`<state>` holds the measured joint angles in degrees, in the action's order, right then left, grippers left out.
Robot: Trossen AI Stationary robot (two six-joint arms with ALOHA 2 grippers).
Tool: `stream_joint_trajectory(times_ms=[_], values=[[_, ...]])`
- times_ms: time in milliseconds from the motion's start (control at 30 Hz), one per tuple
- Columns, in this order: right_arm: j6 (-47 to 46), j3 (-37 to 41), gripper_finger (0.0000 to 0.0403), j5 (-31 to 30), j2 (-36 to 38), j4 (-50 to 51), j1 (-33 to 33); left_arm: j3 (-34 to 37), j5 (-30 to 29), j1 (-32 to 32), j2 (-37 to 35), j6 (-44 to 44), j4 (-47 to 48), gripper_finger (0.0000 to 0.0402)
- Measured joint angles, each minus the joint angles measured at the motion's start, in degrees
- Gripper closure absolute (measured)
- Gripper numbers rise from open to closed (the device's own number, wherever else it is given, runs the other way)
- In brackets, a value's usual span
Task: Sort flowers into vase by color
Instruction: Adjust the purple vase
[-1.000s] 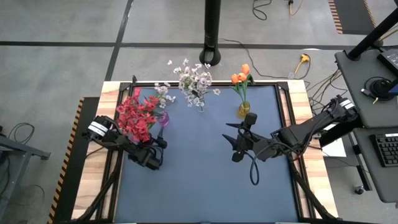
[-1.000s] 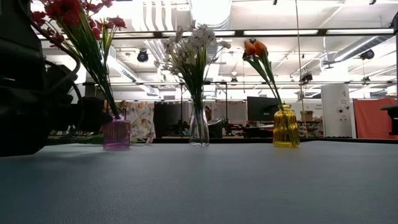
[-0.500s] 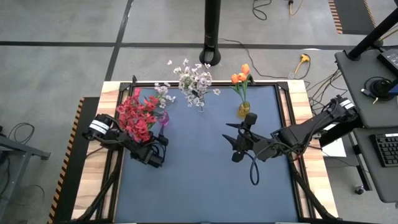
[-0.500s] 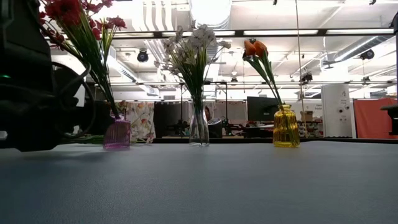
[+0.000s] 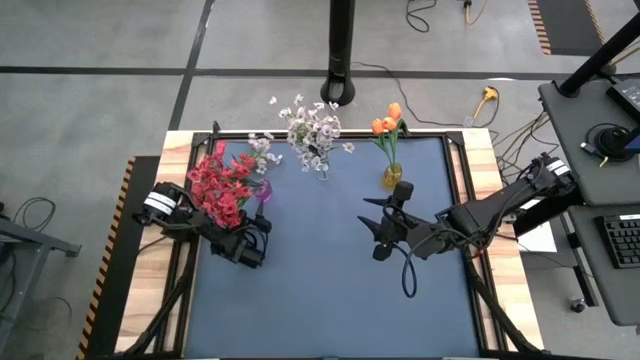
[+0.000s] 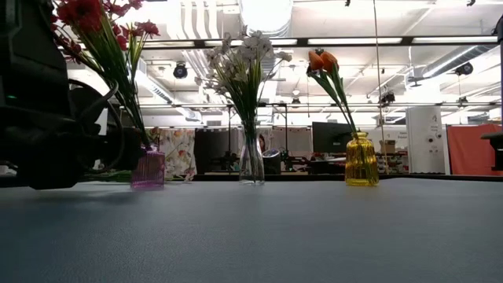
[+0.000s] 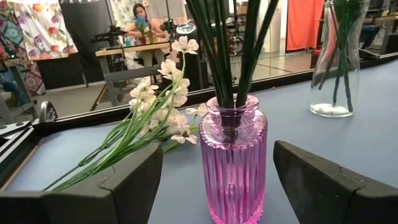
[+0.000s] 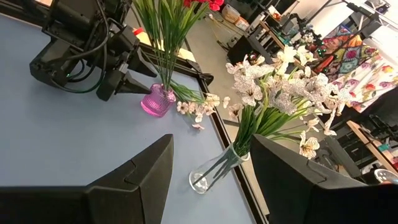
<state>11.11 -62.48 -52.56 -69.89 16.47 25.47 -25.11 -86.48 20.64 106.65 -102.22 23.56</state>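
One white-pink spray (image 7: 140,134) is not yet in a vase: it lies flat on the blue mat (image 5: 330,290) just behind the pink vase (image 7: 234,165), on the side towards the table's back rail, its blossoms reaching towards the clear vase (image 5: 321,170). I judge it very light and springy, with thin plastic stems that bend and fabric petals that crush or snag, so I would take it low on the bunched green stems, away from the blossoms, and pinch gently. My left gripper (image 5: 256,240) sits low on the mat just in front of the pink vase, fingers spread wide on either side of it in my wrist view and holding nothing. My right gripper (image 5: 382,228) hovers well to the far side of the pink vase, near the amber vase (image 5: 391,178), fingers parted and empty. The pink vase is ribbed glass with a narrow neck and a scalloped lip, packed with stiff dark green stems topped by red flowers (image 5: 220,187); it looks top-heavy, and a nudge could tip it. The clear vase is smooth, slim glass, already crowded with white blossoms (image 5: 312,125). The amber vase is squat and faceted and holds the orange buds (image 5: 387,122). All the glass looks slick and breakable; the mat looks matte and grippy.
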Motion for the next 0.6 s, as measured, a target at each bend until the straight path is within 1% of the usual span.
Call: stream_joint_trajectory(times_ms=[233,400,467,600], values=[[0.3,0.0,0.0197,0.0,0.0,0.0,0.0,0.5,0.0,-0.1,0.0,0.4,-2.5,0.0114],[0.4,0.0,0.0197,0.0,0.0,0.0,0.0,0.5,0.1,-0.1,0.0,7.1,-8.4,0.0114],[0.4,0.0,0.0197,0.0,0.0,0.0,0.0,0.5,0.4,-0.5,0.0,9.4,-9.2,0.0114],[0.4,0.0,0.0197,0.0,0.0,0.0,0.0,0.9,1.7,-1.8,0.0,9.9,-9.3,0.0114]])
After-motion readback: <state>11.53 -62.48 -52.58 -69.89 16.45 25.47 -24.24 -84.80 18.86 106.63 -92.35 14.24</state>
